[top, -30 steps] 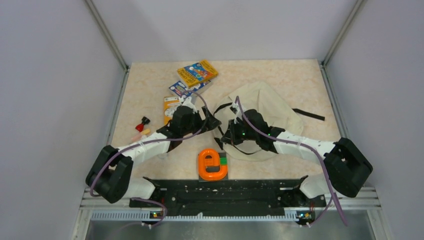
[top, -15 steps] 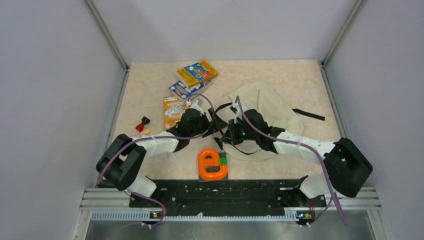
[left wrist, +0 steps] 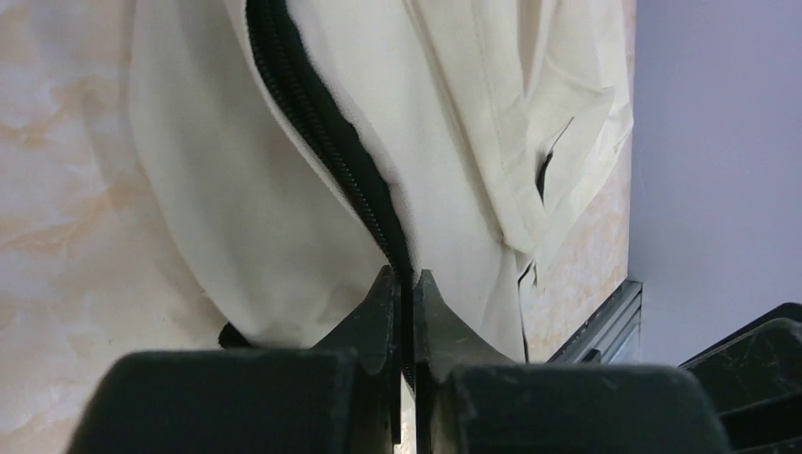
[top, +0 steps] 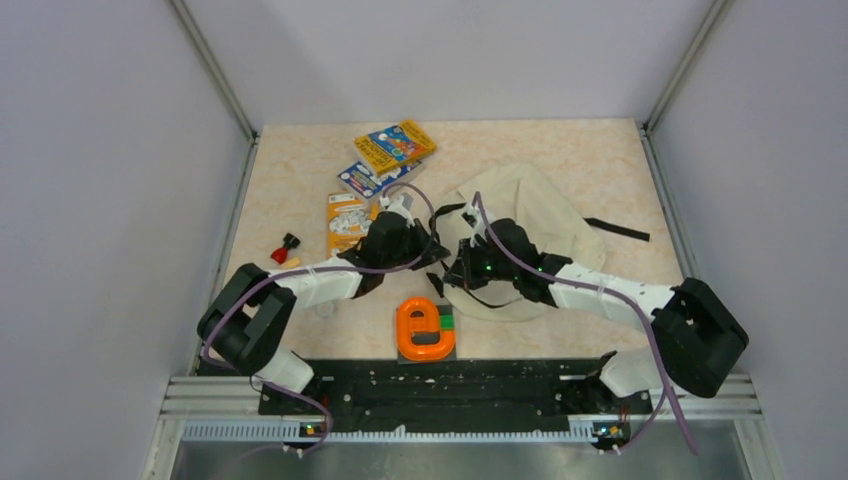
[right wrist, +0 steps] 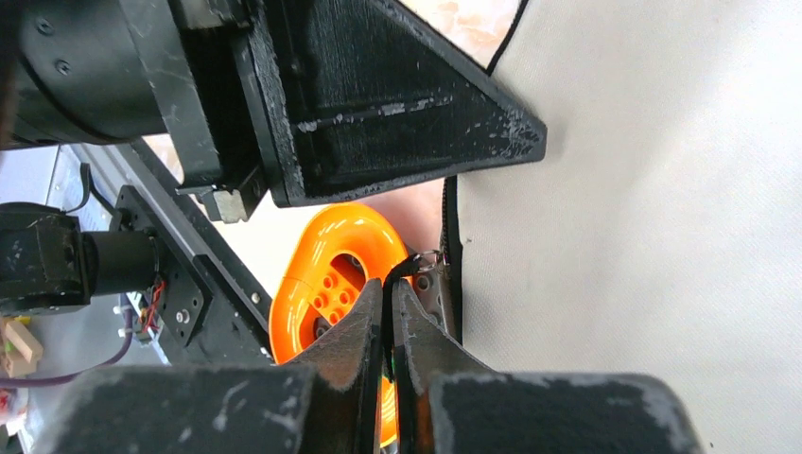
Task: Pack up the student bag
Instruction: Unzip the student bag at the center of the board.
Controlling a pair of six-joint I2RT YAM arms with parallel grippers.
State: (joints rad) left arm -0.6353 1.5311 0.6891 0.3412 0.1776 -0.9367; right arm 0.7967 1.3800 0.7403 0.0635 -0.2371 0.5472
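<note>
The student bag (top: pixel 540 210), cream fabric with black trim, lies flat right of the table's centre. My left gripper (top: pixel 437 252) is at its left edge. In the left wrist view the left gripper (left wrist: pixel 405 276) is shut on the bag's black zipper edge (left wrist: pixel 322 123), with cream fabric (left wrist: pixel 284 218) spreading beyond it. My right gripper (top: pixel 452 272) sits just below, at the bag's near-left corner. In the right wrist view the right gripper (right wrist: pixel 388 282) is shut on the thin black zipper pull (right wrist: pixel 416 262), beside the bag's cloth (right wrist: pixel 643 236).
An orange toy block (top: pixel 424 328) lies near the front edge, between the arms. Three colourful books (top: pixel 395 146) (top: pixel 368 178) (top: pixel 345 220) lie at the back left. A small red item (top: pixel 286 247) sits at the left. A black strap (top: pixel 617 229) trails off the bag's right side.
My left arm has swung right to the bag's edge and its jaws have shut on the zipper edge. The right arm and bag have stayed still.
</note>
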